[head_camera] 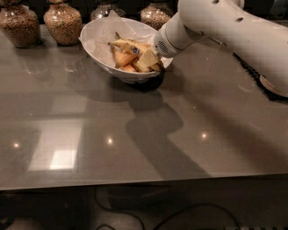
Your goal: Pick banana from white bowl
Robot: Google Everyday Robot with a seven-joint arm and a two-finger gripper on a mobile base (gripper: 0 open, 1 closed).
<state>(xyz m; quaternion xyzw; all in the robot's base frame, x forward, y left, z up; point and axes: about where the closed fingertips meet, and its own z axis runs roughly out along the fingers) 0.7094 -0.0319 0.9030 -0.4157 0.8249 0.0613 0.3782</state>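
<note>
Your counter [90, 117] is a glossy grey slab with a bright square reflection [63, 159] near its front left and a broad dark shadow [153, 130] across its middle. Along the back edge you have four glass jars of brownish grain: the first jar [18, 24] far left, the second jar [62, 22] beside it, the third jar [104, 9] partly hidden, the fourth jar [156, 14] further right. The tool [150, 60] sits near the back, with short orange-tinted bananas [122, 58] just left of it. Dark cables [193, 207] trail below the counter.

The end effector [148, 59] sits in the white bowl [92, 47] beside the banana [124, 44].
</note>
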